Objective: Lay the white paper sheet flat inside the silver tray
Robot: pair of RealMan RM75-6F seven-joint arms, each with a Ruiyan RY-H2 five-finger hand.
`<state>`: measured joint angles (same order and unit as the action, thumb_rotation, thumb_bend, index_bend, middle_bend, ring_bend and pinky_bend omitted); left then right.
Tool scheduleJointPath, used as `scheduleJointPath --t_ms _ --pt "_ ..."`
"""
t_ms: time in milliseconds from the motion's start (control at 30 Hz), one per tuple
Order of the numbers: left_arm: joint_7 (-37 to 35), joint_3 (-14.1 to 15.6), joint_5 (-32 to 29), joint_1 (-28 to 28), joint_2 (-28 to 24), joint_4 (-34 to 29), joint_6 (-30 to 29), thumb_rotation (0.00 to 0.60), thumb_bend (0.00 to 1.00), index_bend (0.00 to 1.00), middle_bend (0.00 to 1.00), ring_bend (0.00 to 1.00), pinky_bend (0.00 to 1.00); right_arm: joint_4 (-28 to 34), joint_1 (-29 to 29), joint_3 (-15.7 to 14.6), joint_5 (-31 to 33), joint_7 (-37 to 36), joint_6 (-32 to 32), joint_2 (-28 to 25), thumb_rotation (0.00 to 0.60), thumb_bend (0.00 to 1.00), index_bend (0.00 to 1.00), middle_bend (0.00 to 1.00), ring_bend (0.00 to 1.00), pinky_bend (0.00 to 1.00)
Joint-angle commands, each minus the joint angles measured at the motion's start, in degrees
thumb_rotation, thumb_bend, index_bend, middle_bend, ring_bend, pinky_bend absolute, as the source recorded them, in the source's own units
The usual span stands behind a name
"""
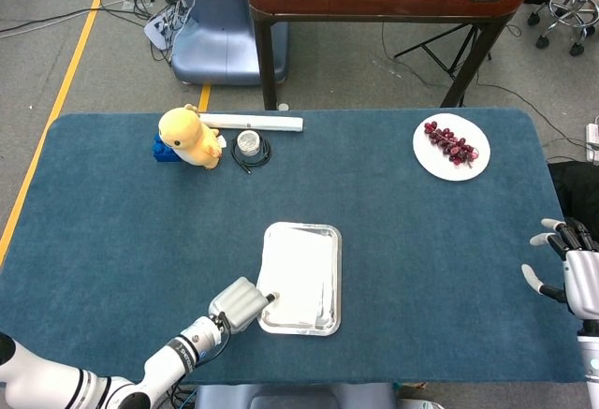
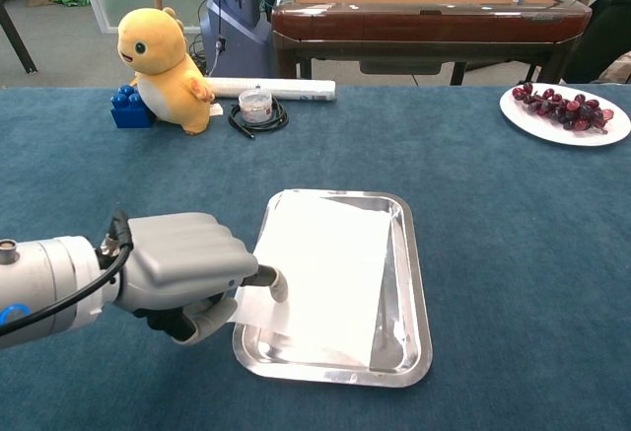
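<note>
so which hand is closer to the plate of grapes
Right. The right hand sits at the table's right edge, nearer the plate of grapes; the left hand is across the table by the silver tray.

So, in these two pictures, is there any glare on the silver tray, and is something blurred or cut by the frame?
Chest view: the silver tray shows bright reflections along its bare right side, and the white paper sheet stays readable; the left hand looks large and sharp. Head view: even light, the tray is small with little glare, and the right hand is cut by the right edge.
</note>
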<state>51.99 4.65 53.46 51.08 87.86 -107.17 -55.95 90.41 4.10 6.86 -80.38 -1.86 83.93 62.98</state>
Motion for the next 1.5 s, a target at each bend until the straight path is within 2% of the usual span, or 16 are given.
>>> scheduleJointPath --t_ms 33,1500 --pt "-0.03 0.15 -0.11 0.07 0.06 0.05 -0.11 0.600 0.72 0.21 1.00 1.00 1.00 0.00 -0.01 0.00 0.03 0.00 -0.01 -0.01 0.600 0.27 0.41 0.24 0.12 0.32" --pt "-0.10 1.94 -0.59 1.52 3.63 1.44 0.22 0.600 0.72 0.22 1.00 1.00 1.00 0.14 -0.21 0.14 -0.10 -0.70 0.41 -0.36 0.600 0.27 0.41 0.24 0.12 0.32"
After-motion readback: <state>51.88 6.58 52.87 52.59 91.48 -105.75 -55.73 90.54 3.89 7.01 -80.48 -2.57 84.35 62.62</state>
